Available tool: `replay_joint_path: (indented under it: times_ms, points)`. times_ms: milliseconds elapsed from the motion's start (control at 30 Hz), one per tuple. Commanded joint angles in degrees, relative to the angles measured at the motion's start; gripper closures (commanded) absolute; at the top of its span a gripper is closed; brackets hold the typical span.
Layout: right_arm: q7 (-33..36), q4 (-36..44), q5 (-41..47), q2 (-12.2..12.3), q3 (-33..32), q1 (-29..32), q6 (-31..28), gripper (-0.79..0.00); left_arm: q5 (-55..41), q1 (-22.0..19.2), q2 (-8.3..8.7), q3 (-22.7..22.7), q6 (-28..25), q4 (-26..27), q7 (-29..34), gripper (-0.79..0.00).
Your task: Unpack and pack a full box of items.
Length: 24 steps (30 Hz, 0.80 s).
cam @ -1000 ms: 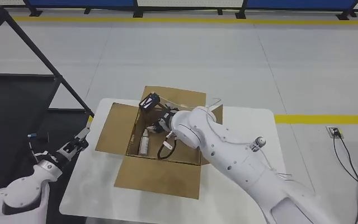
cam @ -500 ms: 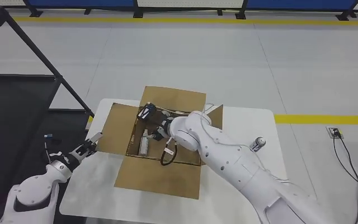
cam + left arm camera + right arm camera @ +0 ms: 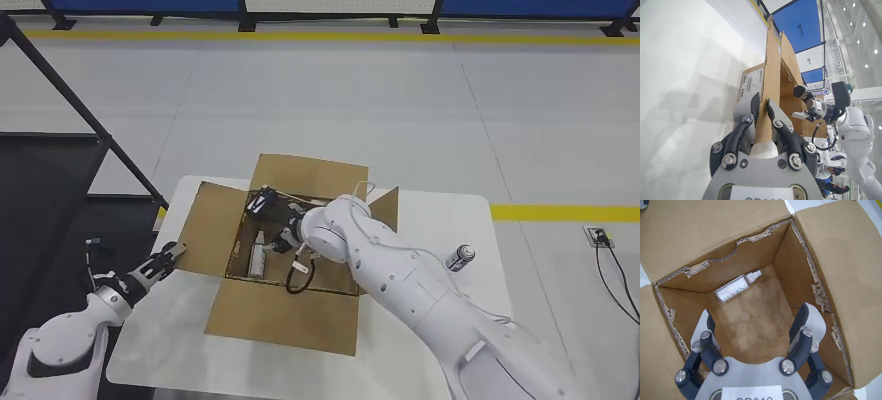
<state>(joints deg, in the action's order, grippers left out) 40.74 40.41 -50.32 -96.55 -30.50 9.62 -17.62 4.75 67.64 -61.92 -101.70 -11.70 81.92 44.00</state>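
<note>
Left gripper (image 3: 763, 106) has advanced to the box (image 3: 696, 262); its fingers now clamp the 9 o'clock flap (image 3: 772, 62). Right gripper (image 3: 757, 321) has dipped inside, fingers spread, above the bottle (image 3: 734, 289) lying at the 9 o'clock wall. With the box steadied, extraction can likely proceed.

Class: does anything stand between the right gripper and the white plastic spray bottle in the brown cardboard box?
Nothing visible: the open right gripper faces the white spray bottle across bare cardboard box floor.
</note>
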Motion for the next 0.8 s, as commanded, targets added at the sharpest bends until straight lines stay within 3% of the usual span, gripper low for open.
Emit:
replay_joint_path:
  times_ms: [0,767]
  points:
    - [-0.63,-1.18,0.07,-0.46,0.03,-0.25,-0.40,-0.785,-0.33,0.26,0.13,-0.19,0.19,0.34,0.15,0.000]
    - [-4.05,-11.04,0.15,-4.29,-0.15,-1.21,-6.38,-0.785,-7.15,5.22,0.88,-1.70,-0.42,11.05,-2.05,0.000]
